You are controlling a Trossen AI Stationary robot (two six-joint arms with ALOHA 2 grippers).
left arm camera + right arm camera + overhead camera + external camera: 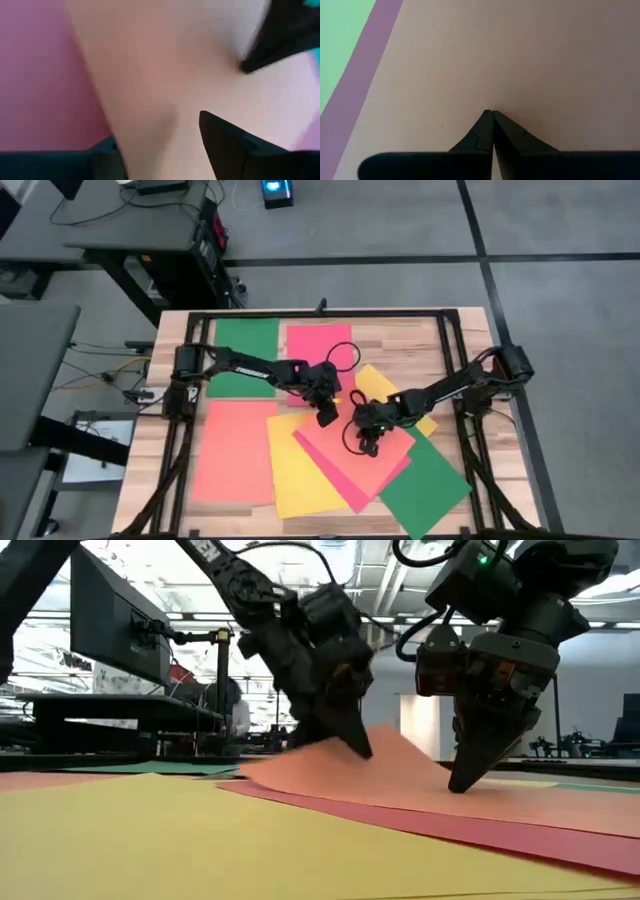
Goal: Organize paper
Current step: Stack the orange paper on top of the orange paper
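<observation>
High: left gripper (327, 416) and right gripper (366, 442) both on orange sheet (375, 442) atop the centre paper pile.
Low: sheet corner (300, 748) lifted, left jaws still open around it.
Left wrist: fingers (225, 145) around paper.
Right wrist: jaws pressed together, tips touching sheet.

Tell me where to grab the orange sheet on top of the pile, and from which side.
Take the orange sheet by its raised edge nearest the left gripper, coming in low from the left arm's side. There the sheet bows up off the pink sheet below, so a finger can likely slip under. The right gripper, fingers shut, presses its middle flat, leaving nothing to pinch there.
</observation>
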